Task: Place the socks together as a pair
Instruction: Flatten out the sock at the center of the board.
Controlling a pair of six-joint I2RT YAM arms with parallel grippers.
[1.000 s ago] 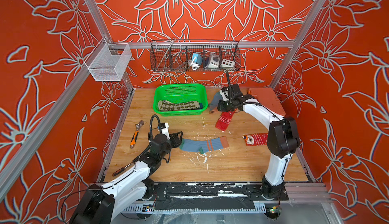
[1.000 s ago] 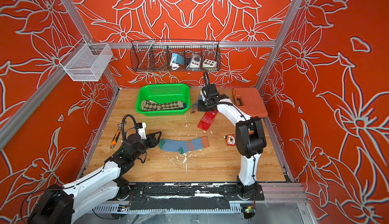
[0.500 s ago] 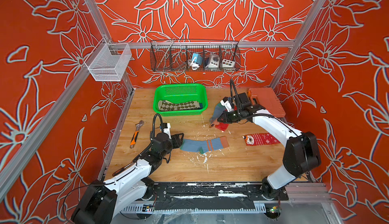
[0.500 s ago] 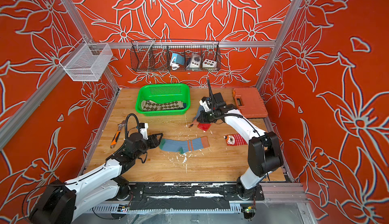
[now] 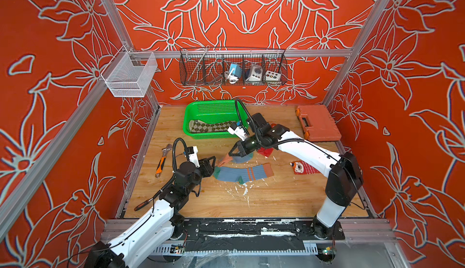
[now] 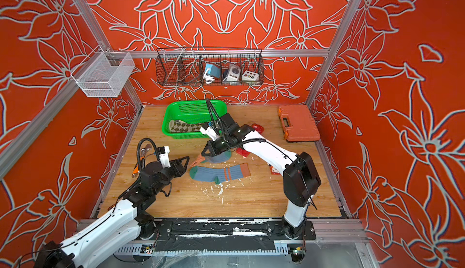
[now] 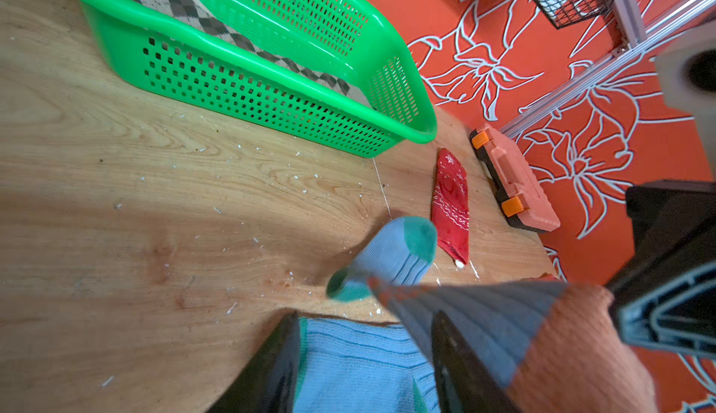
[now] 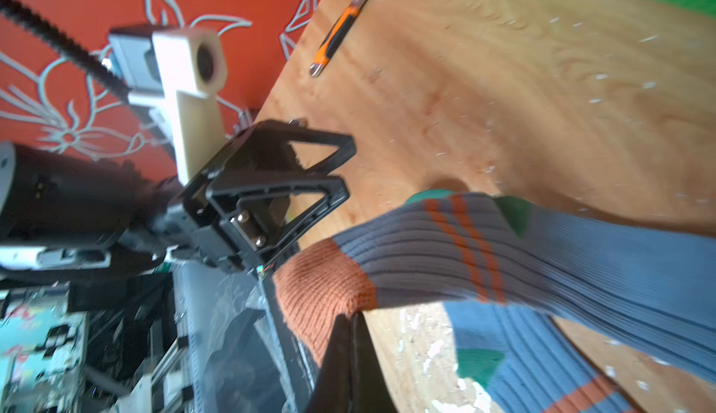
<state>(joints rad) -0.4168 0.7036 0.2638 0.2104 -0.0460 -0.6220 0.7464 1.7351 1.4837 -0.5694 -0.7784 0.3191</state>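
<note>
A blue sock with orange stripes (image 5: 242, 173) (image 6: 219, 173) lies flat mid-table. My right gripper (image 5: 230, 152) (image 6: 202, 153) (image 8: 354, 316) is shut on the orange cuff of a matching blue sock (image 5: 241, 157) (image 8: 503, 252) (image 7: 399, 252). That sock hangs just behind the flat one, its toe resting on the wood. My left gripper (image 5: 214, 161) (image 6: 187, 161) (image 7: 364, 364) is open, its fingers either side of the flat sock's (image 7: 356, 368) green toe. Red socks (image 5: 305, 167) (image 7: 451, 205) lie to the right. Argyle socks (image 5: 211, 126) lie in the green basket (image 5: 211, 105).
An orange-handled wrench (image 5: 161, 161) and a screwdriver (image 5: 143, 205) lie along the left edge. An orange tool case (image 5: 318, 122) sits at the back right. Wire baskets (image 5: 232, 69) hang on the back wall. White flecks litter the wood in front of the flat sock.
My right arm has swung from the back right toward the middle, carrying the blue sock down beside the flat one. The left gripper has stayed at the flat sock's toe.
</note>
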